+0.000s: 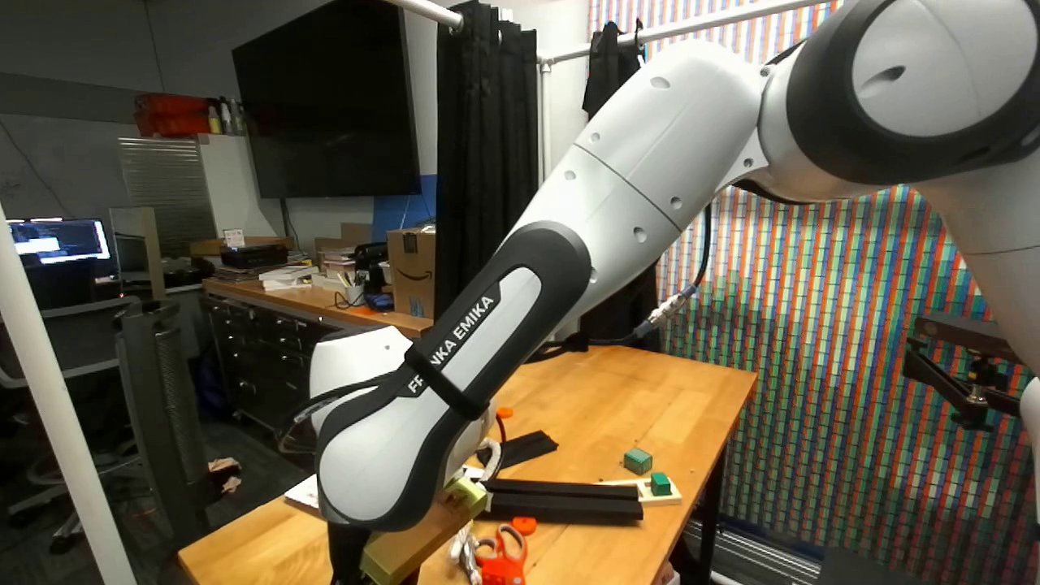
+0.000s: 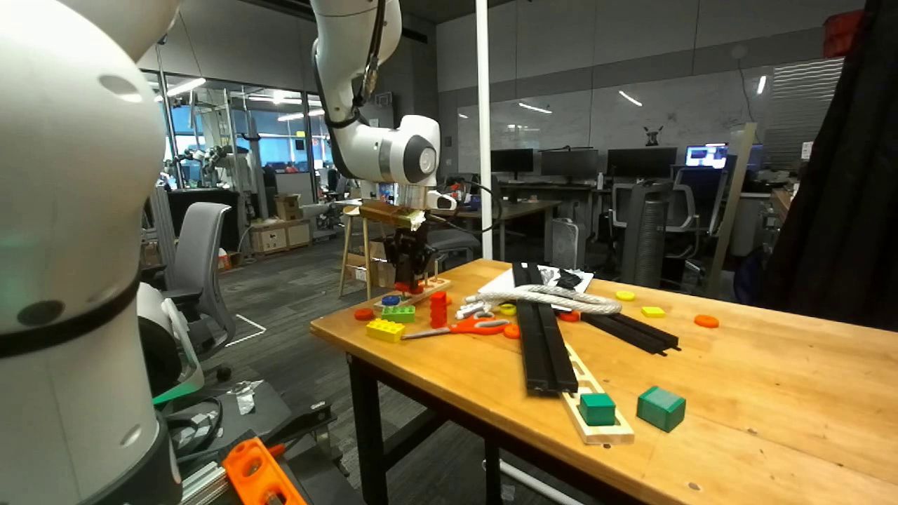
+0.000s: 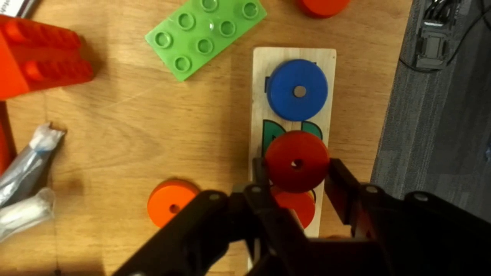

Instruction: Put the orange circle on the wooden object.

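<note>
The wooden object is a pale board [image 3: 257,111] with printed shapes. It also shows in an exterior view [image 2: 440,285], where a slim peg stands up from it. My gripper [image 3: 297,165] is over the board, its two fingers shut on the orange circle [image 3: 293,147], which looks dark red in shade. A pale spot shows through its centre hole. A blue disc [image 3: 284,76] lies on the board with a peg end in its hole. A red-orange round [image 3: 301,207] is lower on the board, partly hidden. The gripper shows above the board in an exterior view [image 2: 408,266].
Beside the board lie a green brick [image 3: 195,46], red bricks [image 3: 42,57], a loose orange disc [image 3: 168,201] and another red-orange disc [image 3: 323,5]. A yellow brick [image 2: 385,330], scissors [image 2: 477,326], black rails [image 2: 540,337] and rope [image 2: 554,298] are nearby. The table edge runs close to the board.
</note>
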